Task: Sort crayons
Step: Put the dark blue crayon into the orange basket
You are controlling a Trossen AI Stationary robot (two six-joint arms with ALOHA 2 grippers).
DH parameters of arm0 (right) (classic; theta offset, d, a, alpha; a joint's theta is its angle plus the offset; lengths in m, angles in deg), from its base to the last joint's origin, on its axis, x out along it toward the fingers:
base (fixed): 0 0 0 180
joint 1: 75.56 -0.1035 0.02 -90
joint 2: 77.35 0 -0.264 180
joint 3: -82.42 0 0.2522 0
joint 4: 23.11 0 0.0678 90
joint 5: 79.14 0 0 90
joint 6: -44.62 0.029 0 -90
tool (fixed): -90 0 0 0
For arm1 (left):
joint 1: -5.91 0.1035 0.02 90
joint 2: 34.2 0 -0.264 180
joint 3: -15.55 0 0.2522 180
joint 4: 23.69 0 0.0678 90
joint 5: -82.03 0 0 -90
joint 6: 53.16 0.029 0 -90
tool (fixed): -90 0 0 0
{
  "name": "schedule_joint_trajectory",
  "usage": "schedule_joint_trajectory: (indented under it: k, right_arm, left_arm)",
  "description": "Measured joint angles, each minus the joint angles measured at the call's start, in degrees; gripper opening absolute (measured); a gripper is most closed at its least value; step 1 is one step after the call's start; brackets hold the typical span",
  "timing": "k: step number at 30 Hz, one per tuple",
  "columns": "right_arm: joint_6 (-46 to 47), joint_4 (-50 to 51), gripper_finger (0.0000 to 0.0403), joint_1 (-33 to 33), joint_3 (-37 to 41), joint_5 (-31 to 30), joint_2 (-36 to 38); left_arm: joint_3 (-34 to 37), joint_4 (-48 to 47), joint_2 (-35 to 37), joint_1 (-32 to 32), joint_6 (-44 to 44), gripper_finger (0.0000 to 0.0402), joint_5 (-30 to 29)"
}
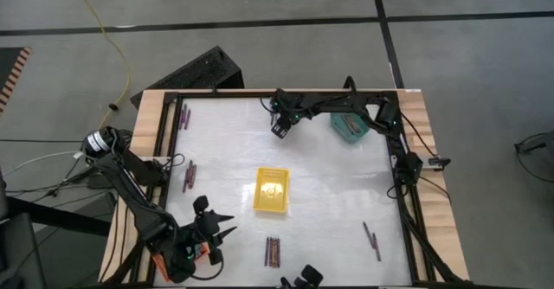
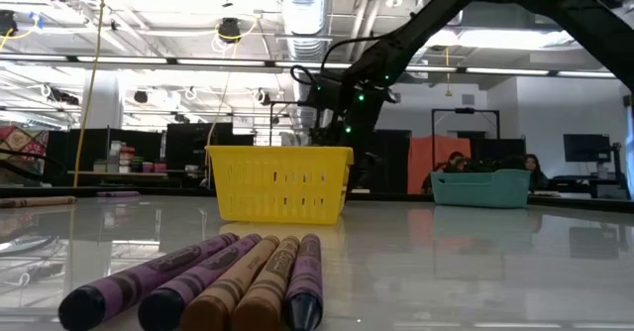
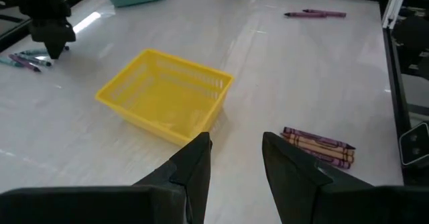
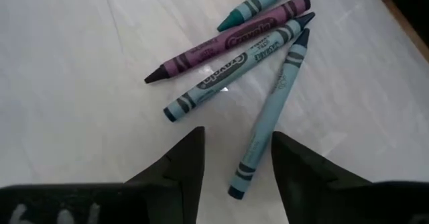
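Observation:
My right gripper [image 1: 280, 131] is open at the table's far middle, pointing down over a small heap of crayons [image 4: 228, 63]: one purple, several bluish-grey and teal. The lower end of one bluish crayon [image 4: 265, 130] lies between its fingertips [image 4: 234, 138], which stand on either side of it; I see no touch. My left gripper [image 1: 221, 224] is open and empty at the near left, facing the yellow tray [image 3: 164, 96]. A row of purple and brownish crayons [image 3: 318, 147] lies flat on the table near the front edge, also seen in the low view [image 2: 218, 281].
The yellow tray [image 1: 271, 189] stands mid-table and the teal tray [image 1: 349, 127] at the far right. More crayons lie at the far left [image 1: 184, 114], the left [image 1: 190, 175] and the near right [image 1: 372, 240]. An orange thing [image 1: 160, 263] sits by the left arm.

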Motion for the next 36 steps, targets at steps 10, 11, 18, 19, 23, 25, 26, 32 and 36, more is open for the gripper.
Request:
schedule_joint_trajectory:
  k: [10,11,18,19,23,25,26,32,36]
  right_arm:
    - [-0.3,4.8,0.0113,2.1,0.1,-0.3,1.4]
    - [-0.3,5.4,0.0104,2.4,0.2,-0.3,1.4]
    - [-1.6,6.8,0.0028,2.1,1.2,0.4,1.6]
    - [-1.6,6.9,0.0017,1.8,1.2,0.4,1.6]
    - [-1.3,7.6,0.0006,0.5,1.2,0.1,1.6]
    - [-1.2,8.7,0.0004,0.0,1.2,0.0,1.6]
    - [-1.3,9.5,0.0003,-0.3,1.2,-0.3,1.6]
    - [-3.1,13.9,0.0001,-2.0,1.2,-2.4,1.8]
    - [-3.2,15.9,0.0001,-2.9,1.4,-2.8,3.4]
  left_arm:
    - [0.0,0.1,0.0,-0.2,-0.2,0.0125,0.8]
    - [0.0,0.1,0.0,-0.3,-0.3,0.0125,0.8]
    - [0.0,0.8,0.0,-0.8,-0.3,0.0125,0.8]
    - [0.0,0.8,0.0,-0.8,-0.3,0.0125,0.6]
    - [0.0,0.8,0.0,-0.7,-0.4,0.0125,0.3]
    - [0.0,1.2,0.0,-0.6,-0.4,0.0125,-0.1]
    - [0.0,1.5,0.0,-0.6,-0.4,0.0125,-0.1]
    - [0.0,4.1,0.0,-0.6,-0.2,0.0125,-1.8]
    - [0.0,5.6,0.0,-0.4,0.7,0.0125,-1.8]
